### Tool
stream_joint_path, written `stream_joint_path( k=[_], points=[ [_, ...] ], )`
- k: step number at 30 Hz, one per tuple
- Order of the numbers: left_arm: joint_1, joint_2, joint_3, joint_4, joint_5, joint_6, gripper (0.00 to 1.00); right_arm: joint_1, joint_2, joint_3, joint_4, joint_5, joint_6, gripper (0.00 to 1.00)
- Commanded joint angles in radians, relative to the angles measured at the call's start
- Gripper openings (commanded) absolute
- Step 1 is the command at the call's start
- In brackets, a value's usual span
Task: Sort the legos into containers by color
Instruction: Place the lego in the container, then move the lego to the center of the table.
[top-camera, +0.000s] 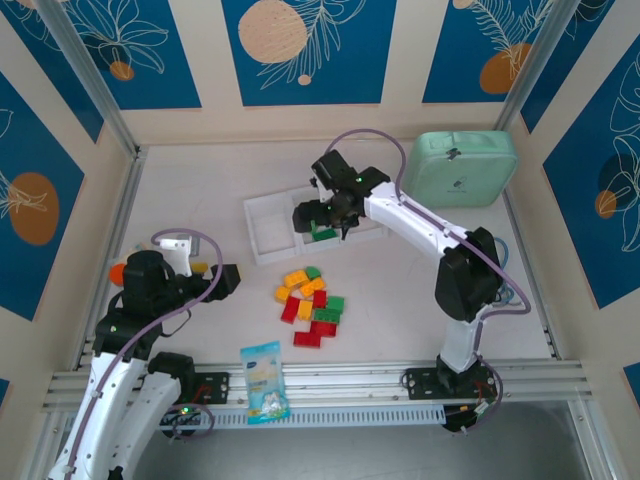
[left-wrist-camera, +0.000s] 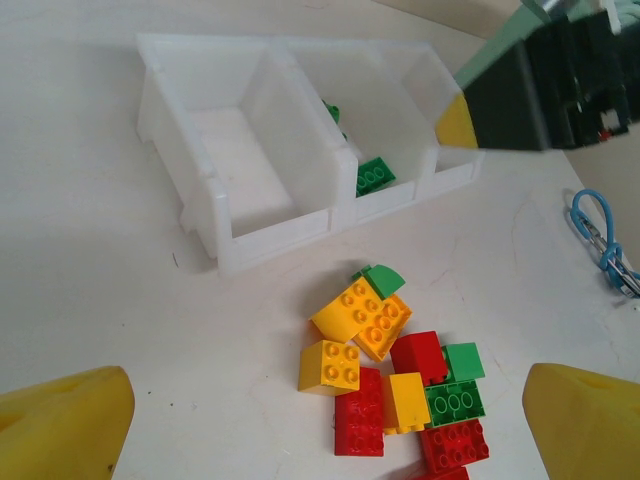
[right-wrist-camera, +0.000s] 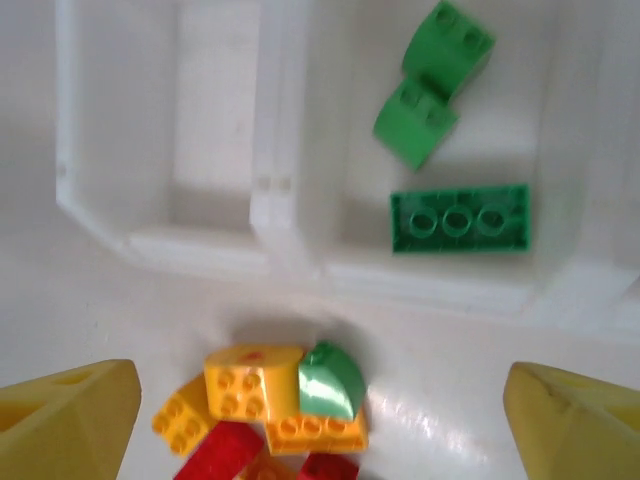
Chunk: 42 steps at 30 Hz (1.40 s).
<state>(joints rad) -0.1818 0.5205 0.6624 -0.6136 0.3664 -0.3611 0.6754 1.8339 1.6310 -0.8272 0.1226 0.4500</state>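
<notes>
left gripper (top-camera: 224, 281) wide open, empty; pile lies to its right | loose legos (top-camera: 311, 305) mid-table, just nearside of white tray (top-camera: 262, 236) | right gripper (right-wrist-camera: 320, 420) wide open, empty, above middle compartment; curved green brick (right-wrist-camera: 331, 381) probably nearest

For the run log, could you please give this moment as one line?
left hand open, left of loose legos | right hand open above tray | green legos in middle compartment

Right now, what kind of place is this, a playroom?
Probably a robot test booth, not a playroom: the left arm and right arm are bolted to a metal rail at the edge of a white table, boxed in by blue patterned wall panels.
</notes>
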Motion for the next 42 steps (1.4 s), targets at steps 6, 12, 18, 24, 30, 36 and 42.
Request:
stream_joint_path(
  k=[6, 12, 18, 24, 30, 36, 42],
  points=[
    [-0.004, 0.005, -0.005, 0.011, 0.014, 0.001, 0.99, 0.036, 0.039, -0.13, -0.013, -0.059, 0.015, 0.82],
    [-0.006, 0.008, -0.006, 0.011, 0.016, 0.001, 0.99, 0.042, 0.114, -0.114, -0.012, -0.078, 0.044, 0.79],
    [-0.004, 0.009, -0.006, 0.011, 0.016, 0.001, 0.99, 0.056, 0.193, -0.067, -0.048, -0.063, 0.047, 0.72],
    [-0.005, 0.011, -0.006, 0.011, 0.016, -0.001, 0.99, 0.071, 0.211, -0.071, -0.056, -0.032, 0.049, 0.68],
    [-0.005, 0.012, -0.006, 0.01, 0.016, 0.0, 0.99, 0.075, 0.241, -0.066, -0.089, 0.026, 0.052, 0.65],
    [-0.005, 0.013, -0.006, 0.009, 0.011, -0.001, 0.99, 0.029, 0.209, -0.11, -0.121, 0.069, 0.065, 0.62],
    [-0.004, 0.018, -0.005, 0.01, 0.01, -0.002, 0.99, 0.011, 0.154, -0.163, -0.078, 0.047, 0.051, 0.59]
  ],
)
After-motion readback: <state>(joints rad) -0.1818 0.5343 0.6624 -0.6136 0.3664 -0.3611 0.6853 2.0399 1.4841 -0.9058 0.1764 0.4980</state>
